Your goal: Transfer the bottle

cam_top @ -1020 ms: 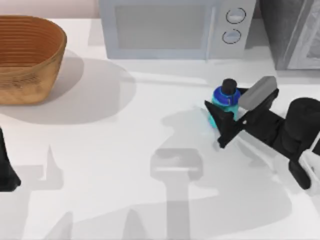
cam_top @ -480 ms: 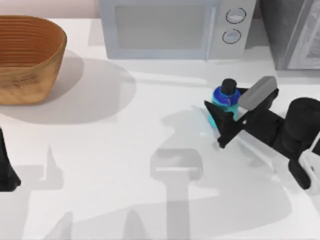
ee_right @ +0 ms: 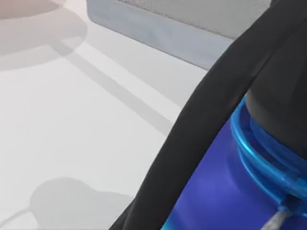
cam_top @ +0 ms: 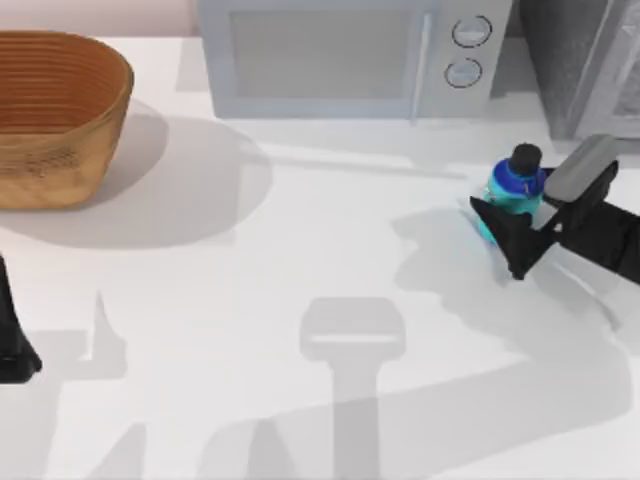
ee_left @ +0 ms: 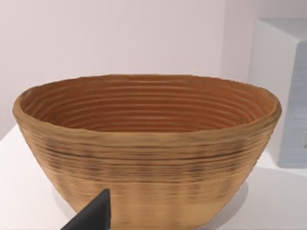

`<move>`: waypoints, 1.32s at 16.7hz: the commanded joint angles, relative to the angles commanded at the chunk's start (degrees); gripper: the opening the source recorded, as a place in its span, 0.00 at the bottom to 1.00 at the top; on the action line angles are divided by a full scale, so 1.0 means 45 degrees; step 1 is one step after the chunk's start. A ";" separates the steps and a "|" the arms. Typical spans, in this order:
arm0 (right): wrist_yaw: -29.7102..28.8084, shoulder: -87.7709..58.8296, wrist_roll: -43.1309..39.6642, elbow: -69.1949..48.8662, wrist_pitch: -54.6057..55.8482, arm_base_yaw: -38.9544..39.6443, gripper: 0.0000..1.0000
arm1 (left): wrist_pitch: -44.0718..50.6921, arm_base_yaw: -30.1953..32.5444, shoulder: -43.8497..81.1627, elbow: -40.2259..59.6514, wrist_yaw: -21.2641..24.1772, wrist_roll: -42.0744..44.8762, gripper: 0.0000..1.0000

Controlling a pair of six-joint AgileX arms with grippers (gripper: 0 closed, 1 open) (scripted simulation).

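Wicker basket [cam_top: 50,115] sits at the table's [cam_top: 250,300] far left with the left gripper [cam_top: 15,345] parked at the left edge, its fingers impossible to judge, the microwave [cam_top: 345,55] behind, and the right gripper [cam_top: 512,230] clamped on the upright bottle [cam_top: 508,190] at right.

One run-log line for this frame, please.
right gripper: shut on bottle, carrying it rightward | left gripper: parked at table's left edge | basket: far left, empty
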State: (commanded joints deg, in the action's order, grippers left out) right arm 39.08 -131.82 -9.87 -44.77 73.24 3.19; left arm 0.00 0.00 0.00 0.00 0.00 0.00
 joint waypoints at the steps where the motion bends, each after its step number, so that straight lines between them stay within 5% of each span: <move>1: 0.0682 0.0072 -0.0413 -0.0130 -0.0651 -0.0719 0.00 | 0.0000 0.0000 0.0000 0.0000 0.0000 0.0000 1.00; 13: 0.8849 0.2121 -0.5796 -0.1660 -0.8988 -0.9507 0.00 | 0.0000 0.0000 0.0000 0.0000 0.0000 0.0000 1.00; 22: 0.9398 0.2217 -0.6081 -0.1757 -0.9442 -1.0073 0.00 | 0.0000 0.0000 0.0000 0.0000 0.0000 0.0000 1.00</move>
State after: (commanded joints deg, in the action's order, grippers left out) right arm 81.38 -121.84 -37.24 -52.68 30.75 -42.14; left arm 0.00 0.00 0.00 0.00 0.00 0.00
